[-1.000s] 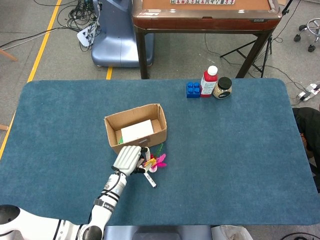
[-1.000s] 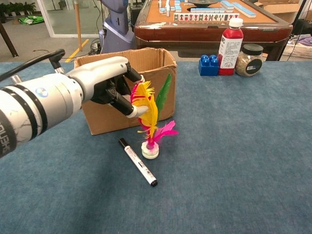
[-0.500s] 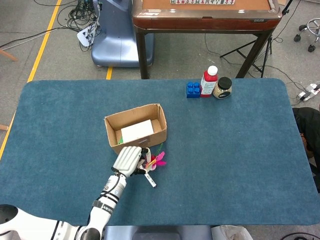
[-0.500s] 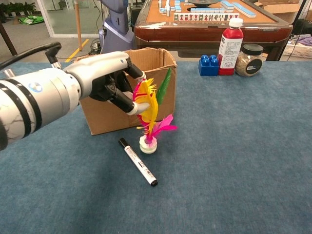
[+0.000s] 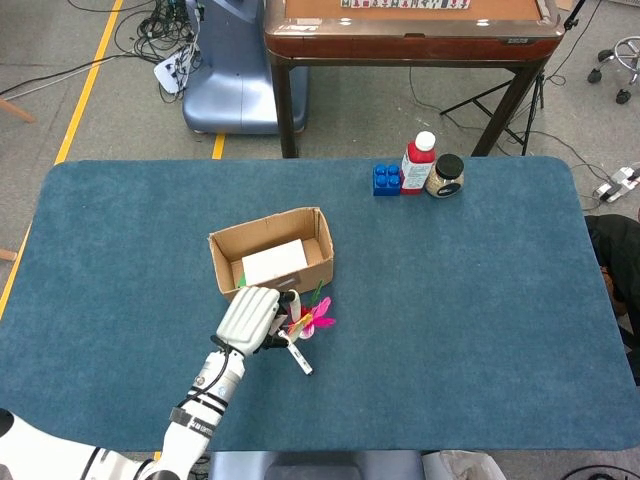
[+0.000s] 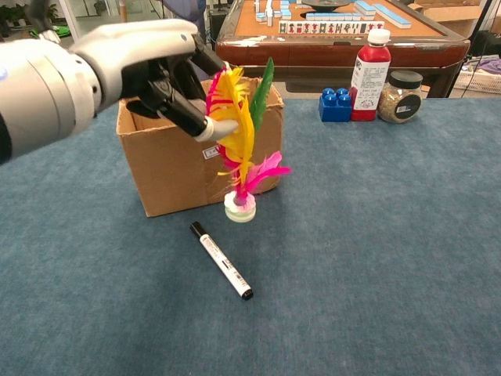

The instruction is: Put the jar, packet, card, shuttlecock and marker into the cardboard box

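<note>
A: The left hand has its fingers pinched on the yellow and pink feathers of the feathered shuttlecock with the white base, which hangs just in front of the brown cardboard box, clear of the blue worktop.

B: Risk?

A: Feathers are a poor hold, I'd judge; they could slide out, or the base could snag the box wall going over. The black-and-white marker lies just below it on the worktop.

B: Change from before?

A: A second ago the base sat lower, beside the marker; the hand has lifted it. The right hand isn't in either view.
</note>
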`<state>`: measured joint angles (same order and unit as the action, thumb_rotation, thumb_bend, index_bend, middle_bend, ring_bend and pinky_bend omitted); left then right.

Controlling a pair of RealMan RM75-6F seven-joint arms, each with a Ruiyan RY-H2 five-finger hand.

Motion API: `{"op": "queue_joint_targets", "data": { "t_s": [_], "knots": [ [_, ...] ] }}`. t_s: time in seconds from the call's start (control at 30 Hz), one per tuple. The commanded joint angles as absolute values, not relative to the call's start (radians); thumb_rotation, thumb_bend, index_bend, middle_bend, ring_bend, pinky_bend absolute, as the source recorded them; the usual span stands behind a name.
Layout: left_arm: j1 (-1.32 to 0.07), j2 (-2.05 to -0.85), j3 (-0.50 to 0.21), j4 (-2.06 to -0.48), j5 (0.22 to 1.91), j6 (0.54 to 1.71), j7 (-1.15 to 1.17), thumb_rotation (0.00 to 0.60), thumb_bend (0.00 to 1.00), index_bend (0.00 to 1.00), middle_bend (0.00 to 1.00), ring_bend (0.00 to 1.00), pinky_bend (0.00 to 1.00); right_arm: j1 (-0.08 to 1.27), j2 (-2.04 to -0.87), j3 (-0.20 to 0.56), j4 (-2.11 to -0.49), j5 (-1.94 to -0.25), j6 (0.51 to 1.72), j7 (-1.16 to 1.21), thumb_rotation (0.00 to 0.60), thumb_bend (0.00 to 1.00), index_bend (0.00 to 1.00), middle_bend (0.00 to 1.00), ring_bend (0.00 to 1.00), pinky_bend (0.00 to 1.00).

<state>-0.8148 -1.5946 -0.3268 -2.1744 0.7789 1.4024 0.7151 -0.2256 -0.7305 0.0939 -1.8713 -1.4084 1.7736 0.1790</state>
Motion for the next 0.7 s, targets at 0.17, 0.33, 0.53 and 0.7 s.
{"op": "queue_joint_targets", "data": {
  "t_s": [0.17,0.33,0.53,0.7],
  "knots": [
    [-0.83,-1.523,-0.387,-2.255,0.766,1.45,0.757,0.6,0.36,0.66,1.0,1.0,1.0,-0.221,-0.733,0.093,-1.875,-1.409,1.766,0.166,0.6,0.19,0.26,0.35,0.26,0.39],
    [-0.846,-1.478,-0.438,-2.28,0.738,1.465,0.767,0.6,0.36,0.66,1.0,1.0,1.0,-0.218,-0.735,0.092,-1.877,-1.408,1.762,0.158,0.6,0.19,0.26,0.35,0.26,0.39],
    [-0.871,-1.408,-0.515,-2.294,0.669,1.462,0.765,0.6,0.36,0.66,1.0,1.0,1.0,-0.216,-0.735,0.094,-1.877,-1.403,1.758,0.158,0.6,0.19,0.26,0.35,0.26,0.39],
    [-0.893,-1.355,-0.565,-2.287,0.618,1.455,0.752,0.6,0.36,0.66,1.0,1.0,1.0,-0.213,-0.735,0.094,-1.876,-1.4,1.752,0.158,0.6,0.19,0.26,0.35,0.26,0.39]
  ]
}}
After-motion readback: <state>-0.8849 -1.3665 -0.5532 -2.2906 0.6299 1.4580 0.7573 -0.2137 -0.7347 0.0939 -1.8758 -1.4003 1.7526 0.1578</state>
